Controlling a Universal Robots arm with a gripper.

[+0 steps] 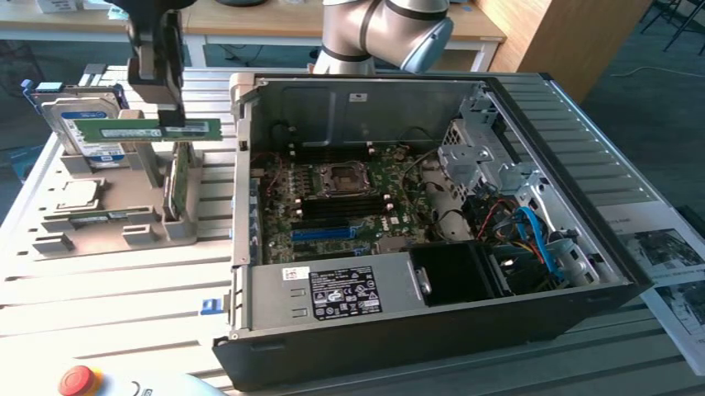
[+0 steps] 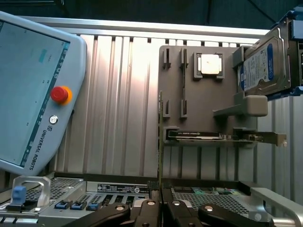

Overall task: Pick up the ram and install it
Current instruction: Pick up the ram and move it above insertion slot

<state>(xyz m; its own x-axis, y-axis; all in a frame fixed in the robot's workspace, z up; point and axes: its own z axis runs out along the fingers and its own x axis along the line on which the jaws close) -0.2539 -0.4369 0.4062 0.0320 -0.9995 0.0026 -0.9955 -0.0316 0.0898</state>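
"UNIVERSAL ROBOTS" is read in dark capitals along the edge of the light grey teach pendant with the round red button (image 2: 33, 90). Print is also seen on the black label of the silver power-supply box (image 1: 345, 293), the blue-and-white label of the silver hard drive (image 2: 258, 66) and the narrow green ram stick (image 1: 127, 129), but none of it can be made out.

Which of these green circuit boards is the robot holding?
The long thin ram, gripped in the tool above the grey tray. Another green card stands upright in that tray; the big motherboard lies inside the computer case.
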